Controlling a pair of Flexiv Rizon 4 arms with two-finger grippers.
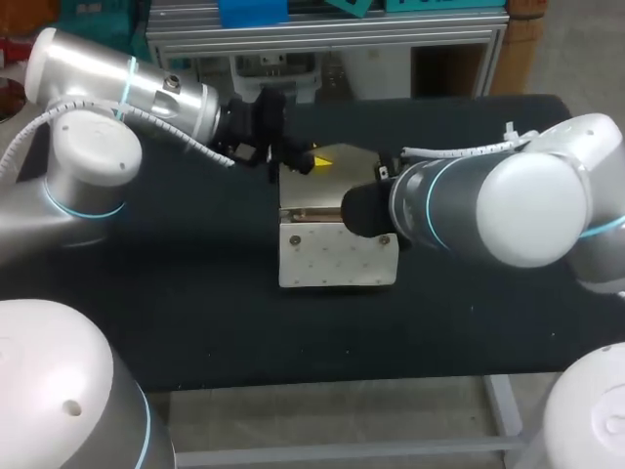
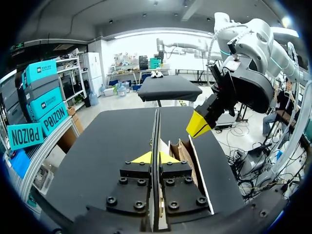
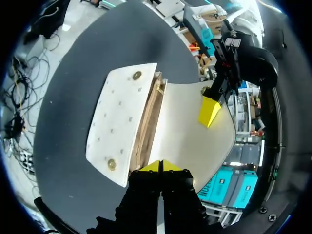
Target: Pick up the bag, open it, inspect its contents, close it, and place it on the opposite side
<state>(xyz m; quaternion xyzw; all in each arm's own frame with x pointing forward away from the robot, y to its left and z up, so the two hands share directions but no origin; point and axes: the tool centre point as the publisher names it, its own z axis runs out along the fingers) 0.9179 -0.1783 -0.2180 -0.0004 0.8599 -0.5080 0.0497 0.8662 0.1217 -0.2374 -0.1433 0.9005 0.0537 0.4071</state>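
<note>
The bag (image 1: 337,256) lies mid-table (image 1: 195,322), its studded front nearest and its mouth gaping. The right gripper (image 3: 161,165) sits at the edge of the mouth with its tips pressed together; I cannot tell whether they pinch anything. Beyond it the flap (image 3: 190,136) is thrown back, and the left gripper (image 2: 150,157) is clamped on the flap's far edge.

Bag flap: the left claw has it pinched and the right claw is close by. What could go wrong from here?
The left claw grips only the thin edge of the flap, which could slip free and fall shut. The right claw sits near it at the open mouth of the bag; the two might collide as the flap comes down.
</note>
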